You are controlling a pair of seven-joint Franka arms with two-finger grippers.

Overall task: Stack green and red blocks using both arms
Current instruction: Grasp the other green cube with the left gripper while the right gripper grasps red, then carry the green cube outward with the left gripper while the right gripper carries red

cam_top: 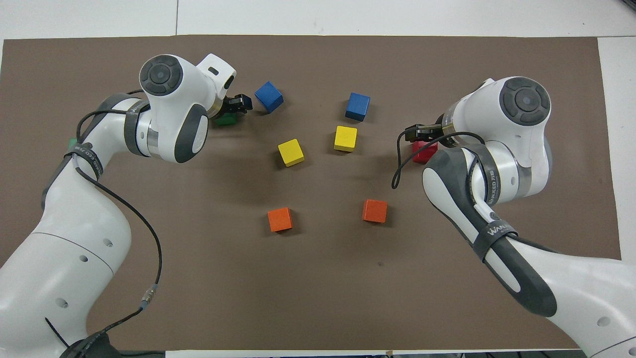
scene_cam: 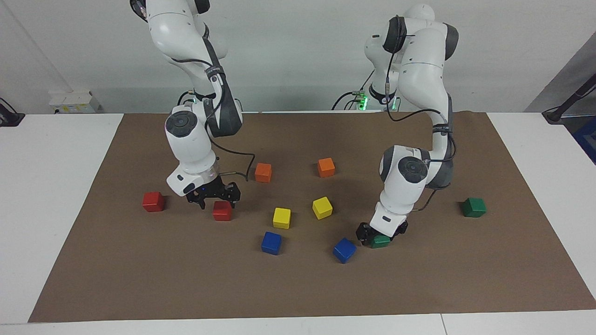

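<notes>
Both arms are down at their blocks at once. A green block [scene_cam: 380, 241] sits on the brown surface [scene_cam: 419, 288] toward the left arm's end, well out from the robots, and the left end effector [scene_cam: 378, 233] is right down on it, fingers either side; whether they have pinched it yet I cannot tell. The second green block [scene_cam: 474, 207] waits nearer the surface's edge at that same end, just a little closer to the robots. Over at the right arm's end, the right end effector [scene_cam: 213, 197] hovers just above a red block [scene_cam: 222, 211], fingers spread and not yet around it, with the other red block [scene_cam: 153, 201] beside it toward that end's edge.

By my read this is the pick-up step: each arm still needs a firm pinch, a lift, then a carry onto its matching partner.

The facing view gives both partner blocks and the gap over the red one. The overhead view hides those partners under the arms, showing only slivers of green [cam_top: 226, 119] and red [cam_top: 423, 151]
</notes>
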